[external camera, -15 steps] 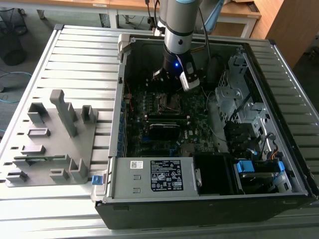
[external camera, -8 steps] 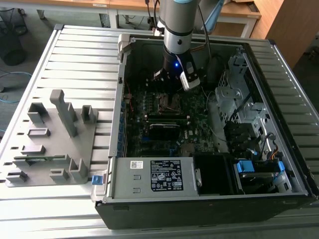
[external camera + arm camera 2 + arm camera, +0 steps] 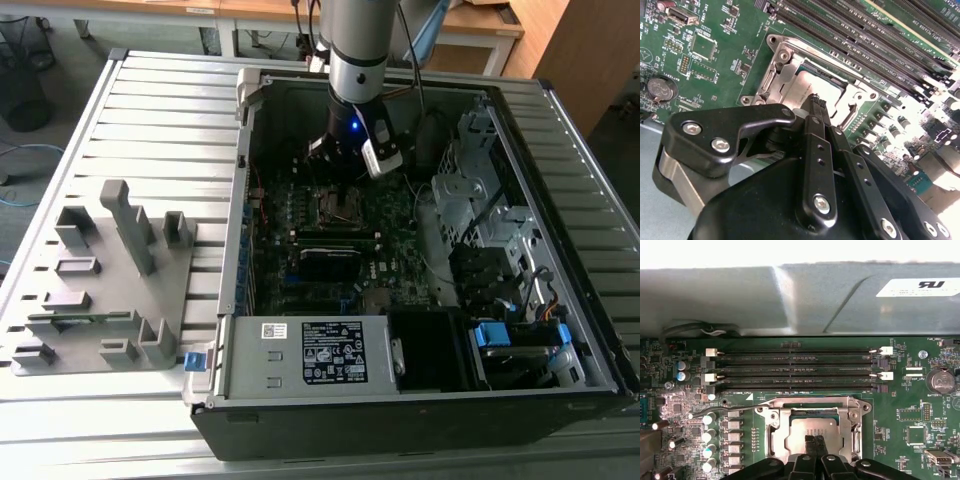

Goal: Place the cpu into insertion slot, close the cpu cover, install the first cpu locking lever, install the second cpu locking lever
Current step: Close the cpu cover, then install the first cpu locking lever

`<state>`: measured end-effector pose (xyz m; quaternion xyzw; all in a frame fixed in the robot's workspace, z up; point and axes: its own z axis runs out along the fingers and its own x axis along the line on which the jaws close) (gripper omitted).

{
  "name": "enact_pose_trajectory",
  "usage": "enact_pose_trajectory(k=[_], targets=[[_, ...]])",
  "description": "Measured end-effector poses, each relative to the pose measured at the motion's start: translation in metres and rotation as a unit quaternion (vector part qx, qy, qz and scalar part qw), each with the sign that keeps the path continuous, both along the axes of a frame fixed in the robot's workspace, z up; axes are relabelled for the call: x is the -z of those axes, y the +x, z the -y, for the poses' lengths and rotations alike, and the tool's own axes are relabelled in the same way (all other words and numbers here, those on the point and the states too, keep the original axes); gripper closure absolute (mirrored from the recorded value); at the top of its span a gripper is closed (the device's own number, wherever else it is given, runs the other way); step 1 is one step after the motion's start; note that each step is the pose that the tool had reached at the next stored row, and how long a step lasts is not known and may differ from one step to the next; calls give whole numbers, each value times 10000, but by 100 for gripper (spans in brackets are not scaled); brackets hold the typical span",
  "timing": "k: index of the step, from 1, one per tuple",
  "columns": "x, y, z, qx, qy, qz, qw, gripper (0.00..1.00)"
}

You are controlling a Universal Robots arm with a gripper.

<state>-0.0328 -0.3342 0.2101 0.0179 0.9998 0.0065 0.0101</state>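
**First wrist view: cpu [image 3: 812, 429] seated, cpu cover [image 3: 776, 437] lowered, levers unconfirmed**

You see the pincer [image 3: 815, 442] clenched. Its two fingers [image 3: 810, 447] are pressed together with nothing between them, and the tips are on or just above the chip's near edge. The cpu lies directly beneath those tips, flat inside the insertion slot [image 3: 767, 414], so you may judge the first step done. The cpu cover sits around the chip, its square opening framing the grey metal top. It appears to be down, which suggests the second step is done or nearly so. A thin dark rod [image 3: 722, 409] reaches out from the slot's corner, off to one side of the pincer. You cannot tell whether it is a locking lever, nor whether either lever is latched, so treat both lever steps as outstanding.

Count: one cpu, one insertion slot, one cpu cover, and one pincer with two fingers. Beyond the fingertips, past the slot, run four long memory slots [image 3: 795, 363]. One coin battery [image 3: 941, 381] lies well to the pincer's side. In the exterior view, the arm reaches into one open computer case [image 3: 560, 130] on the slatted counter [image 3: 170, 110].
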Motion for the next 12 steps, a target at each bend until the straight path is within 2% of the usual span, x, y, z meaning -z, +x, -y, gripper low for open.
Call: enact_pose_trajectory(k=[12], targets=[[-17,-1,1,0,-3,-2,10000,89]])
